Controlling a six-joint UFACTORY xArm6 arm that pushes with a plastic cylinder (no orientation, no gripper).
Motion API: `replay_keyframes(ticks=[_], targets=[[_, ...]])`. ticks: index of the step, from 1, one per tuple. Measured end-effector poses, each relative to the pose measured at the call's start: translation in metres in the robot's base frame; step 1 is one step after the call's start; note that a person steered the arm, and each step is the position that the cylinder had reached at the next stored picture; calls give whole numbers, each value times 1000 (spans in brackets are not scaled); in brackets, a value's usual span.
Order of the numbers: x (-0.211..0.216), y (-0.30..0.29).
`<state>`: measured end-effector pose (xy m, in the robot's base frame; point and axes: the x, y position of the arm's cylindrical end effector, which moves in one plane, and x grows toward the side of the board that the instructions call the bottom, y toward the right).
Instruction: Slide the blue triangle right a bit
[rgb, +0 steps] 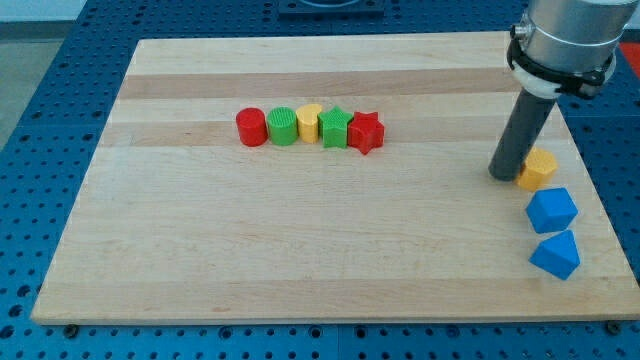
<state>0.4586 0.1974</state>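
An xArm6 arm is standing over the right end of a pale wooden board (300, 250), its straight dark rod coming down so that my tip (503, 175) is resting on the wood near the board's right edge. The arm is carrying no gripper, only the rod, so there is nothing here to stand open or closed.

The blue triangle (556, 254) is lying below the tip and a little toward the view's right, near the board's lower right corner and clear of the rod. Between the tip and the triangle, a blue block with a faceted, roughly hexagonal outline (552, 210) is sitting just above the triangle, the two looking very close or touching. An orange block of similar faceted shape (538, 169) is sitting immediately to the right of the tip, seemingly touching the rod's side.

Well away to the tip's left, and slightly toward the view's top, five blocks are forming a tight row: a red cylinder (251, 127), a green cylinder (283, 126), a yellow block (309, 121), a green star (335, 128) and a red star (366, 132), each pressing against its neighbour. A blue perforated table (40, 150) is surrounding the board.
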Motion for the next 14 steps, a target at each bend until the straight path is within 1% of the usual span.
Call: replay_keyframes(ticks=[2, 3, 4, 5, 9, 11, 14], targets=[[0, -2], [6, -23], [24, -43], [48, -47], [118, -40], [120, -11], [120, 5]])
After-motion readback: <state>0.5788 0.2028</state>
